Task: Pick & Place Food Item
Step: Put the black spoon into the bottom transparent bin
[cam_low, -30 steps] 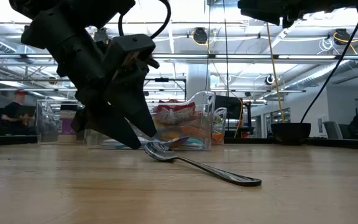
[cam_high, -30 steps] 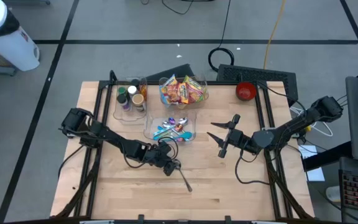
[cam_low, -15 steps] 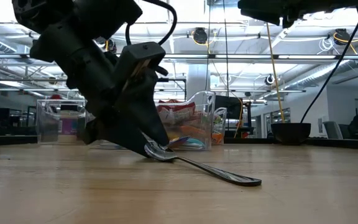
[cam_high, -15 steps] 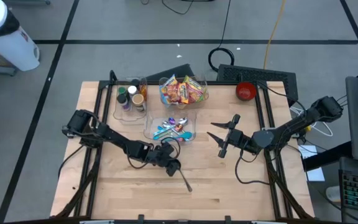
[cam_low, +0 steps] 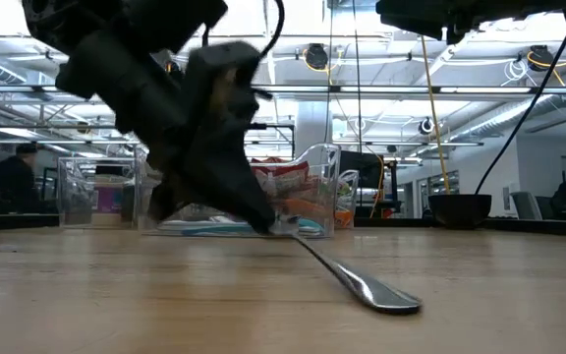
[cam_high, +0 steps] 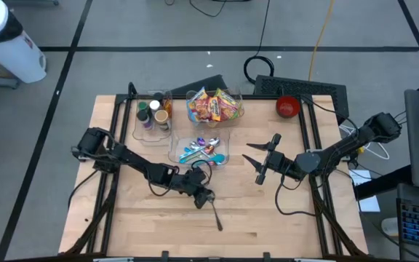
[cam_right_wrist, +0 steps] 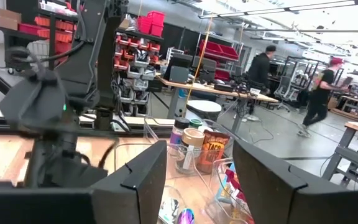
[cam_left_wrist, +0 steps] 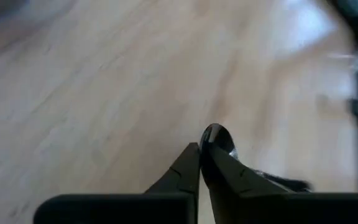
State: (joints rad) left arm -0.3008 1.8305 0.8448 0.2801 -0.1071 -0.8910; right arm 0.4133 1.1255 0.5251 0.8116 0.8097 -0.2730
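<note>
A metal spoon lies slanted on the wooden table near its middle front, in the low view with its handle end on the wood. My left gripper is shut on the spoon's bowl end. My right gripper hangs open above the table's right half, with nothing between its fingers. Snack packets sit in a clear bin at the far middle; no gripper is near them. My left gripper pinches the spoon at its bowl end between its two fingers; the bowl sticks out just past the fingertips. The fingers slant down from the table's left. The bowl end is raised off the wood while the handle's free end rests on the table.
A clear bin of bottles stands at the far left, a clear bin of coloured utensils just beyond my left gripper, and a red bowl at the far right. People move in the room behind the table.
My left gripper has shut on the spoon's bowl end. That end has come up off the table and the spoon has turned, its handle end staying on the wood and swinging toward the near edge.
</note>
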